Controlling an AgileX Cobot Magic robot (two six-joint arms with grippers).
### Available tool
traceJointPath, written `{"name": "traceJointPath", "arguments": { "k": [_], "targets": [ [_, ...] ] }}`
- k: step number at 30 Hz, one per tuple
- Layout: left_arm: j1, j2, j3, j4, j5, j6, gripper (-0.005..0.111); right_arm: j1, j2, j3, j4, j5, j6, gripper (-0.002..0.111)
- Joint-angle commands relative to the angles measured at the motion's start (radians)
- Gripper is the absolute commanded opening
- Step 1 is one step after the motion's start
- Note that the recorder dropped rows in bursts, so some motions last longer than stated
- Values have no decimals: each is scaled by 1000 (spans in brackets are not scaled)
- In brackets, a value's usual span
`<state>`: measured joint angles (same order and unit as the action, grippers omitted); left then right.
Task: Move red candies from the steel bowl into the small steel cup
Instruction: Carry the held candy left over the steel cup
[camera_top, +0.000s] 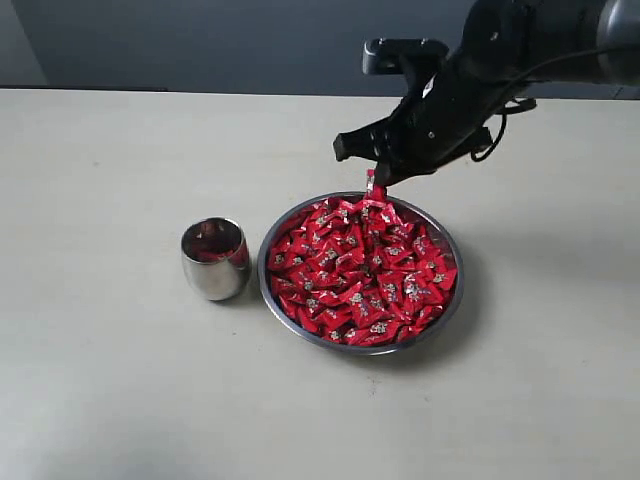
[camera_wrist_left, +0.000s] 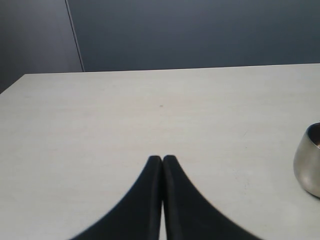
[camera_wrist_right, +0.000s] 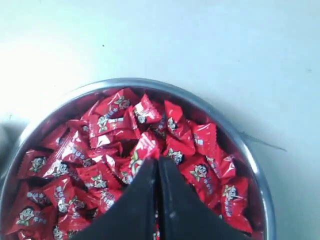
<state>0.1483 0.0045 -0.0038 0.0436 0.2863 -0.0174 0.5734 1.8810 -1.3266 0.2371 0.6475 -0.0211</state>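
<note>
Glossy, perhaps foil red candies (camera_top: 360, 275) heap the steel bowl (camera_top: 265, 280).

Steel bowl (camera_top: 266, 285) and small steel cup (camera_top: 214, 265) look polished, red candies (camera_top: 360, 275) glossy-wrapped, table (camera_top: 120, 380) smooth matt.

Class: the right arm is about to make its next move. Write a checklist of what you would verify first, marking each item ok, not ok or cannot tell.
1. Right gripper shut on one red candy: ok.
2. Held candy clear of the other red candies in the steel bowl: cannot tell; it hangs low over the far side.
3. Small steel cup upright, mouth open: ok.
4. Room left in the cup: cannot tell; its inside shows red, perhaps only reflection.
5. Table bare between bowl and cup: ok.
6. Left gripper out of the way, fingers together: ok.
</note>
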Motion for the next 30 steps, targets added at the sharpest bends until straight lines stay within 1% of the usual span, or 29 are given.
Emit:
{"name": "traceJointPath", "arguments": {
  "k": [1, 4, 6, 9, 12, 17, 21, 26, 30],
  "targets": [
    [-2, -4, 4, 1, -2, -3, 0, -4, -8, -37, -53, 26, -8, -1],
    [-2, -4, 4, 1, -2, -3, 0, 5, -8, -48, 45, 5, -158, -1],
    [-2, -4, 4, 1, -2, -3, 0, 8, -8, -69, 178, 5, -289, -1],
    [-2, -4, 4, 1, -2, -3, 0, 10, 9, -136, 412, 57, -481, -1],
    [-2, -4, 4, 1, -2, -3, 0, 22, 45, -218, 504, 112, -545, -1],
    [-2, -4, 4, 1, -2, -3, 0, 83, 135, -357, 484, 230, -558, -1],
    [-2, -4, 4, 1, -2, -3, 0, 152, 202, -437, 411, 270, -554, -1],
    [-2, -4, 4, 1, -2, -3, 0, 219, 247, -473, 283, 278, -509, -1],
    [-2, -4, 4, 1, -2, -3, 0, 243, 270, -473, 252, 274, -502, -1]
  ]
}}
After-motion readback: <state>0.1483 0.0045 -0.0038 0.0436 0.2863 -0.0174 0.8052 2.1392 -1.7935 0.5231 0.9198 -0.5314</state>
